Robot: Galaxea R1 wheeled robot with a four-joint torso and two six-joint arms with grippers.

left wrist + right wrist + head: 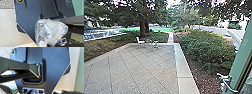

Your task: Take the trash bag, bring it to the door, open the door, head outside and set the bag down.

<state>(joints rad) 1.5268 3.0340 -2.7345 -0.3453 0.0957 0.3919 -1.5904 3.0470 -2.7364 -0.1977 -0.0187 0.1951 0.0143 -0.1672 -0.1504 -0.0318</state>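
Clear, crinkled, glossy plastic bag (pixel 52 31); shiny metal handle (pixel 226 83); rough, matt paving (pixel 134 67).

There are one translucent, crinkled plastic bag (pixel 52 29), one green-framed door (pixel 242 46) with one silver metal handle (pixel 227 84), one grey paved patio (pixel 141 67), at least one pale outdoor chair (pixel 141 42) and two dark brown tree trunks (pixel 142 28).

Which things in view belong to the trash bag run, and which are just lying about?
Job:
- clear plastic trash bag, at the left wrist
- green door, on the head view's right
- its metal handle
- paved yard, the outside ground

Not job:
- white chair at the yard's far edge
- bushes
- tree trunk
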